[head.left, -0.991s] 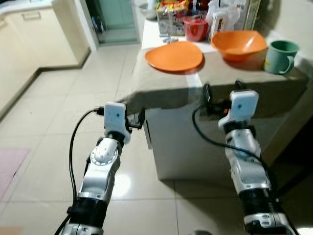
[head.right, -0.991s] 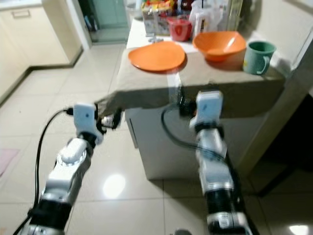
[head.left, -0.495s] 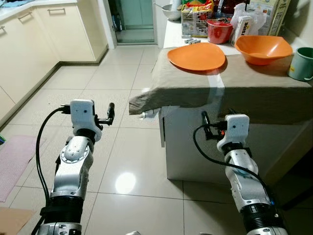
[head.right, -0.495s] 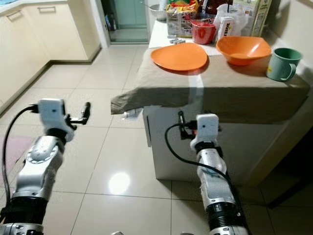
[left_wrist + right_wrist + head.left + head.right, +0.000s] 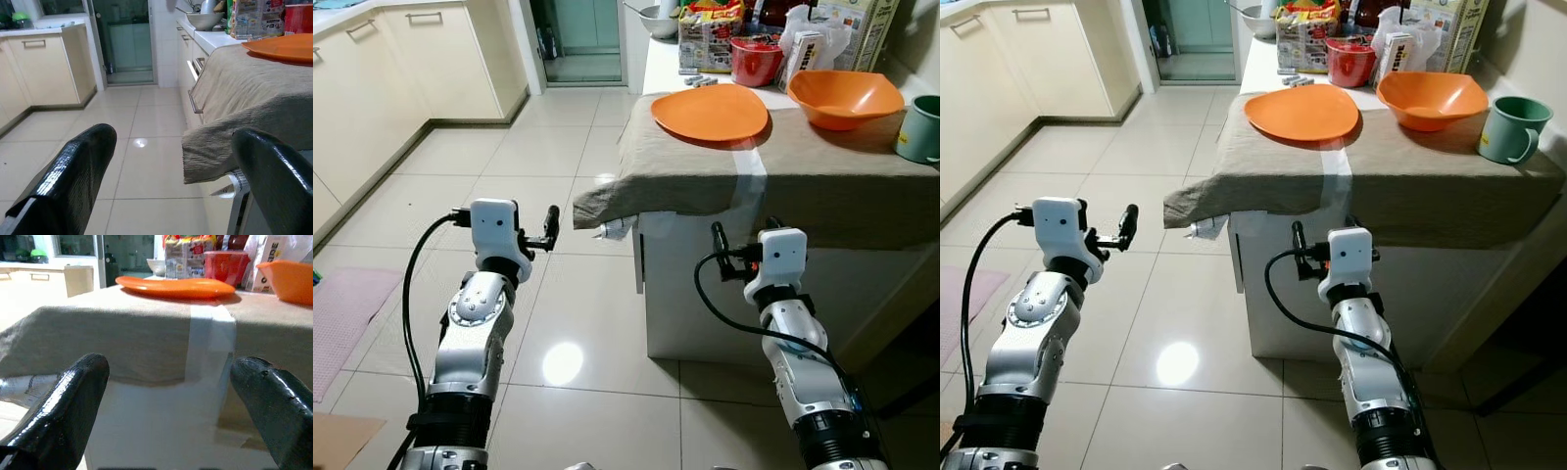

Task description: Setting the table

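- Plate, bowl and mug sit on a cloth over the counter.
- Left gripper: fingers spread, empty, level with the cloth's hanging corner, over the floor.
- Right gripper: fingers apart, empty, before the cloth's front drop.
- Packages behind; print mostly unreadable.

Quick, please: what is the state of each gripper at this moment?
Left gripper: open, holding nothing, in front of the tablecloth corner.
Right gripper: open, holding nothing, facing the table's side below the orange plate.
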`<state>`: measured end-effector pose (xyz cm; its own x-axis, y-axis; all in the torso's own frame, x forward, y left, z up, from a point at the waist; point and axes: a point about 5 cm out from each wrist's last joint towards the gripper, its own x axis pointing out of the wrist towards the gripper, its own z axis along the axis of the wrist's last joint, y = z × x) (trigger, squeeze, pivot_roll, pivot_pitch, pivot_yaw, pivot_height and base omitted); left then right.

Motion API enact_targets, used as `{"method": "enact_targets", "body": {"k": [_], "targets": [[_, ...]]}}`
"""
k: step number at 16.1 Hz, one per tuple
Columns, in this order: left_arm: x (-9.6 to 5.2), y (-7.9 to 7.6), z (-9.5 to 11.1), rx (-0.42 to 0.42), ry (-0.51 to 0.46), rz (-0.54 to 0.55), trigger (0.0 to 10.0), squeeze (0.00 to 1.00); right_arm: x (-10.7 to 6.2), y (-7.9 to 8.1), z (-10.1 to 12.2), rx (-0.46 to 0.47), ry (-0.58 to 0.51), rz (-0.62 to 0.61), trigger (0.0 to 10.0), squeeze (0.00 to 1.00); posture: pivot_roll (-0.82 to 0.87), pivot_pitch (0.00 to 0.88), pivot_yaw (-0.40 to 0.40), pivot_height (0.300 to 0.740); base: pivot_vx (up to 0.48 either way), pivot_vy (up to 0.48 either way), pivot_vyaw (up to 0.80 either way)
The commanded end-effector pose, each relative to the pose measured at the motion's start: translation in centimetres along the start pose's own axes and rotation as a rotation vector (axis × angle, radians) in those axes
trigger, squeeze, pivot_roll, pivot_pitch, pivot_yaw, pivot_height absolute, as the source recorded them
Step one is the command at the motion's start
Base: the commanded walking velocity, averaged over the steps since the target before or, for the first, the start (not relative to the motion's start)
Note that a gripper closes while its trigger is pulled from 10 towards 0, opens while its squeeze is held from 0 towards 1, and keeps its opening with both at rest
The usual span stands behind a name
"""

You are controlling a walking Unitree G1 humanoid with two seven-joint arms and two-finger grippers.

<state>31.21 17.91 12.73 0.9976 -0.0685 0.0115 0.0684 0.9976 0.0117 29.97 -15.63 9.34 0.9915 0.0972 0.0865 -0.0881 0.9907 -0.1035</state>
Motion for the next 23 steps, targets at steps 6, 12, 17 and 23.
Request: {"method": "enact_targets", "body": {"k": [6,12,17,23], "targets": [[0.6,-0.6,0.8,-0.025,-0.021,-0.007,10.0,0.0,0.2,0.7,0.8,-0.015,-0.033,0.031,10.0,0.0,-0.14,0.0,0.091,0.731,0.0,-0.469,0.0],[0.7,-0.8,0.7,-0.022,-0.018,-0.009,10.0,0.0,0.3,1.1,1.0,-0.014,-0.045,0.042,10.0,0.0,-0.14,0.0,0.094,0.731,0.0,-0.469,0.0],[0.8,-0.8,0.8,-0.021,-0.015,-0.006,10.0,0.0,0.3,1.3,1.0,-0.012,-0.045,0.046,10.0,0.0,-0.14,0.0,0.095,0.731,0.0,-0.467,0.0],[1.0,-0.9,0.8,-0.014,-0.011,-0.007,10.0,0.0,0.3,1.5,1.2,-0.012,-0.05,0.053,10.0,0.0,-0.14,0.0,0.095,0.731,0.0,-0.461,0.0]]}}
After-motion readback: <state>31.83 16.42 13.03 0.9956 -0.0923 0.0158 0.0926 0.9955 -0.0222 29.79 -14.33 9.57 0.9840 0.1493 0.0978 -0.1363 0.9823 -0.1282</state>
